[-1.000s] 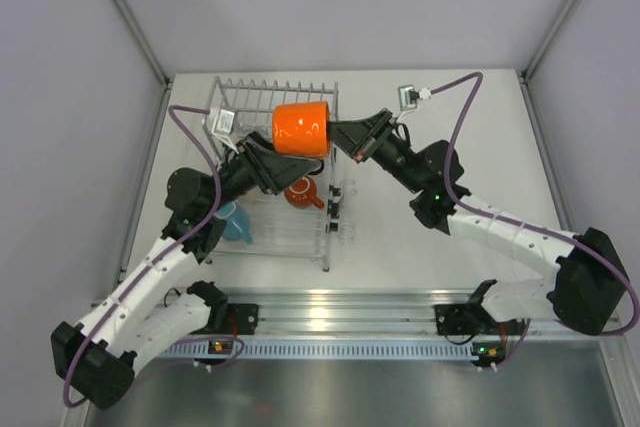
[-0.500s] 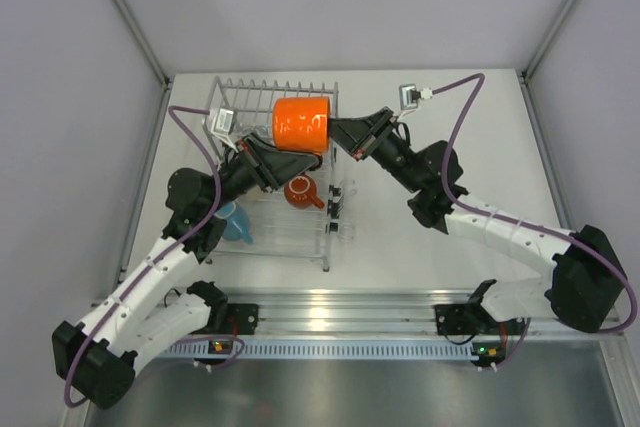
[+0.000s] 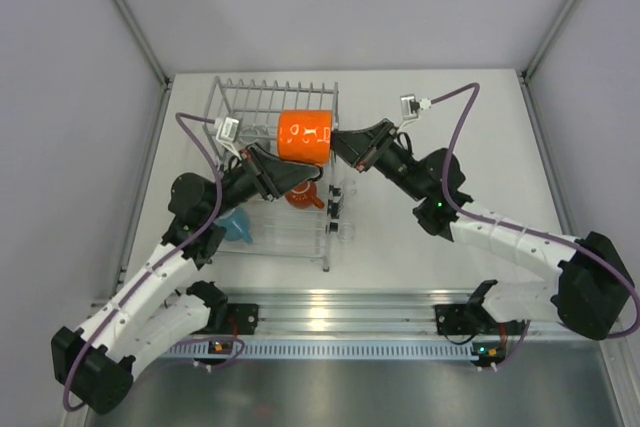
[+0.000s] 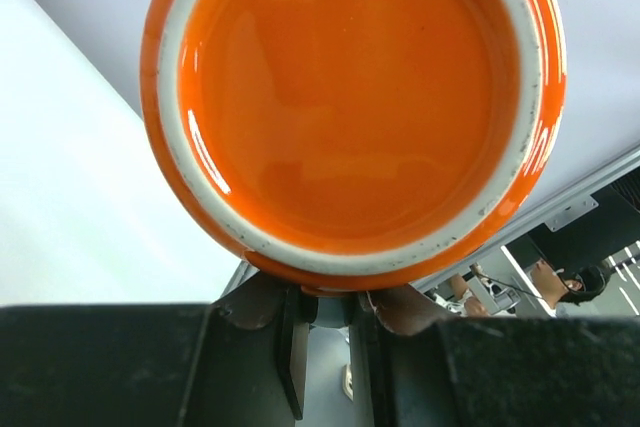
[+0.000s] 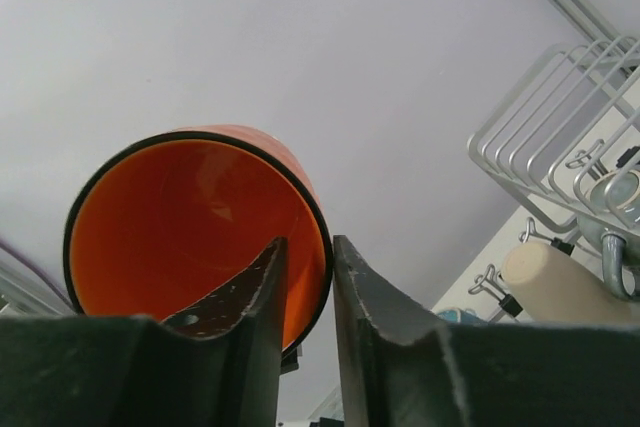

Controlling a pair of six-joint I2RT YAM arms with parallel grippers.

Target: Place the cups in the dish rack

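Note:
The bright orange mug [image 3: 305, 137] hangs in the air above the dish rack [image 3: 262, 97], lying on its side. My left gripper [image 3: 302, 170] is level with it, jaws closed on its handle; the left wrist view shows the mug's base [image 4: 350, 97] just beside my left gripper [image 4: 332, 312]. My right gripper [image 3: 338, 140] pinches the mug's rim from the right, with one finger inside the mug [image 5: 190, 237] and one outside, as the right wrist view of the gripper [image 5: 308, 267] shows. A dark red-orange mug [image 3: 303, 193] and a light blue mug [image 3: 235, 223] sit in the rack.
A grey-beige mug [image 5: 555, 277] lies by the rack's wires [image 5: 545, 137] in the right wrist view. Black clips [image 3: 335, 209] hang on the rack's right side. White walls and metal posts surround the table.
The orange mug has come slightly nearer and lower over the rack, turning a little. My right gripper stayed on it, and my left gripper has closed on its handle.

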